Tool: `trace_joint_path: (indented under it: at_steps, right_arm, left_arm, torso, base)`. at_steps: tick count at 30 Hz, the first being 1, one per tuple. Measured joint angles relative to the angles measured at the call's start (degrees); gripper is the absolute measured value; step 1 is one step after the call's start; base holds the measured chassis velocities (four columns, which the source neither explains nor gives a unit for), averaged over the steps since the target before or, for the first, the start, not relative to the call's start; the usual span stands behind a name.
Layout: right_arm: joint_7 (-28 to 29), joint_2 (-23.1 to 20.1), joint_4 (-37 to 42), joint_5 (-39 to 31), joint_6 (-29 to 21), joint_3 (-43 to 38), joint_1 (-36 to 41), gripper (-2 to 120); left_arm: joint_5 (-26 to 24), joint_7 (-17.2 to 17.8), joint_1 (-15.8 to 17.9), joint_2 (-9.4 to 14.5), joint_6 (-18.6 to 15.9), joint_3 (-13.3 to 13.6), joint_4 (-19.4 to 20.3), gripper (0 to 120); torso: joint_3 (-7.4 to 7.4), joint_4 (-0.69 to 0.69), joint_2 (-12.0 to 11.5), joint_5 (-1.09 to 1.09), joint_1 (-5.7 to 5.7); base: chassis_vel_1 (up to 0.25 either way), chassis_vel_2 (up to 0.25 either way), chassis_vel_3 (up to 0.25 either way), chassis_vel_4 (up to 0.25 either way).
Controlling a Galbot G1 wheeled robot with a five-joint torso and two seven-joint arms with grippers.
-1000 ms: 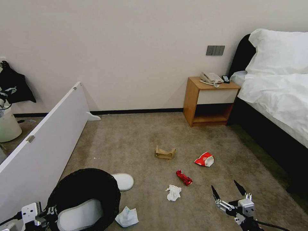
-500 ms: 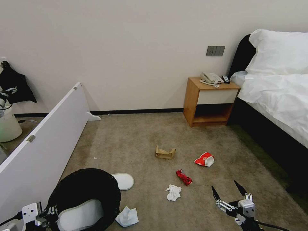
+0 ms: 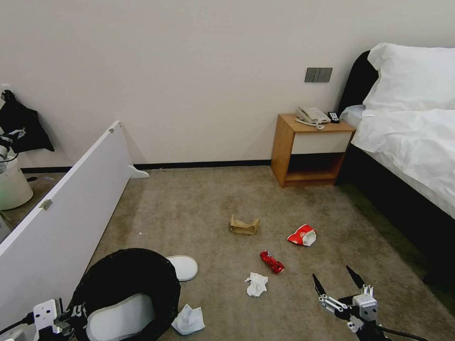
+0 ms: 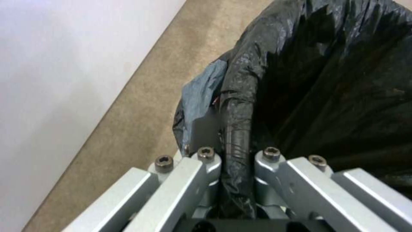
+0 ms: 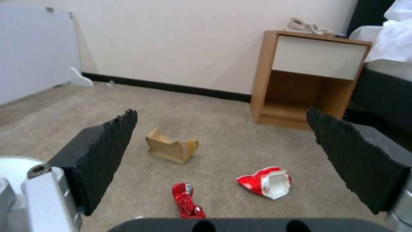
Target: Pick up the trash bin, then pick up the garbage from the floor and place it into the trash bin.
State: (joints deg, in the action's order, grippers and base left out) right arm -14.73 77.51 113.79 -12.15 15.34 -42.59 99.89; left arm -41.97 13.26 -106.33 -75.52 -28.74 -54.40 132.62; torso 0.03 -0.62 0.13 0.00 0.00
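Observation:
The trash bin (image 3: 128, 284), lined with a black bag, hangs at the lower left with a white slipper (image 3: 121, 318) inside. My left gripper (image 3: 71, 316) is shut on its bagged rim (image 4: 236, 129). On the carpet lie another slipper (image 3: 182, 266), two tissues (image 3: 188, 319) (image 3: 256, 284), a crushed red can (image 3: 271, 262), a red-and-white cup (image 3: 302, 235) and brown cardboard (image 3: 244, 225). My right gripper (image 3: 332, 273) hovers open at the lower right, short of the garbage. Between its fingers (image 5: 103, 151) the right wrist view shows the cardboard (image 5: 172, 148), can (image 5: 186, 200) and cup (image 5: 266, 182).
A white board (image 3: 61, 213) leans along the left side, with a white bucket (image 3: 12, 187) behind it. A wooden nightstand (image 3: 313, 149) with a phone stands against the far wall, and the bed (image 3: 412, 142) runs down the right. Open carpet lies around the litter.

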Motion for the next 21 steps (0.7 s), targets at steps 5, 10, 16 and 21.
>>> trace_joint_path:
  at_steps: [5, 10, 16, 21]
  right_arm:
    - [0.0, -0.1, 0.0, -0.2, 0.0, 0.0, -0.2, 100]
    - [0.0, -0.1, -0.2, -0.3, -0.1, 0.0, -0.3, 100]
    - [0.0, -0.2, -0.3, -0.4, -0.1, 0.0, -0.4, 100]
    - [-0.1, -0.3, -0.2, -0.7, -0.1, 0.1, -0.4, 100]
  left_arm:
    - [-0.2, 0.1, 0.3, 0.0, -0.2, 0.2, -0.2, 4]
    - [-0.2, 0.2, 0.5, 0.0, -0.2, 0.4, -0.5, 4]
    - [-0.2, 0.2, 0.6, 0.0, -0.2, 0.6, -0.6, 4]
    - [-0.2, 0.2, 0.6, -0.1, -0.2, 0.6, -0.6, 4]
  torso:
    - [0.0, 0.0, 0.0, 0.0, 0.0]
    - [0.0, 0.0, 0.0, 0.0, 0.0]
    - [0.0, 0.01, 0.0, 0.0, 0.0]
    - [0.0, 0.0, 0.0, 0.0, 0.0]
  base:
    - [0.018, 0.016, 0.02, 0.023]
    - [0.061, 0.064, 0.061, 0.065]
    - [0.086, 0.085, 0.088, 0.098]
    - [0.111, 0.116, 0.115, 0.116]
